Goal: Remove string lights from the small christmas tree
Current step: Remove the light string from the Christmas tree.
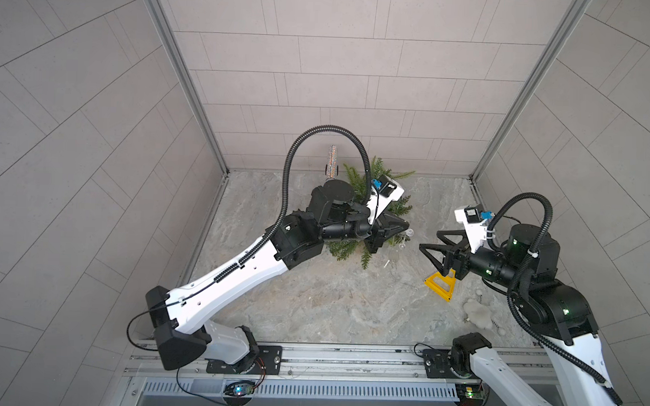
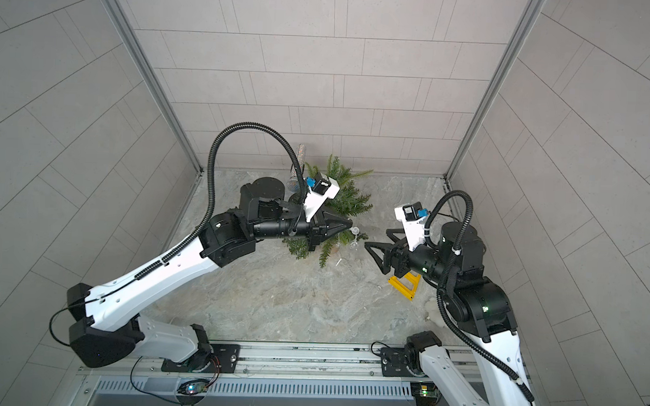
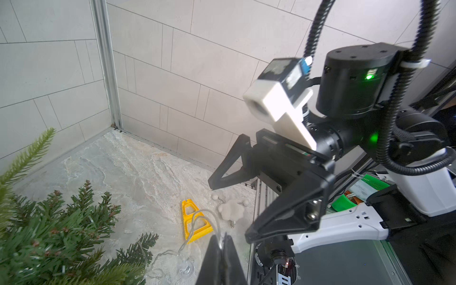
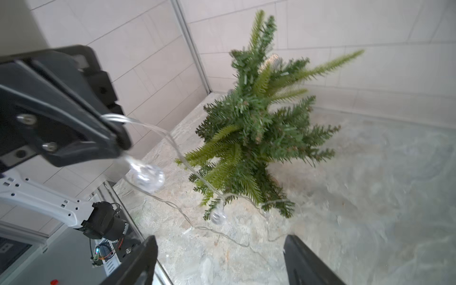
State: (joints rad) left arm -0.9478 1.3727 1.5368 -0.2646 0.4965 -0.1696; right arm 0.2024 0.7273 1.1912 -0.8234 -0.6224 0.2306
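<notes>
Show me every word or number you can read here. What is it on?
No text can be read anywhere.
Pale patch on the right arm's wrist camera: too blurred to read.
Circuit board: too small to read.
Yellow frame: no letters visible.

White arm shells (image 1: 246,279) w/ blk joints (image 1: 300,240), ribbed blk cable hoses (image 1: 288,163) — green LEDs (image 3: 369,77), blk triangular fingers (image 3: 283,217).

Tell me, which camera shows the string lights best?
The right wrist view: the lights run from the left end effector to the tree. The left wrist view shows a short stretch; both top views show only specks.
</notes>
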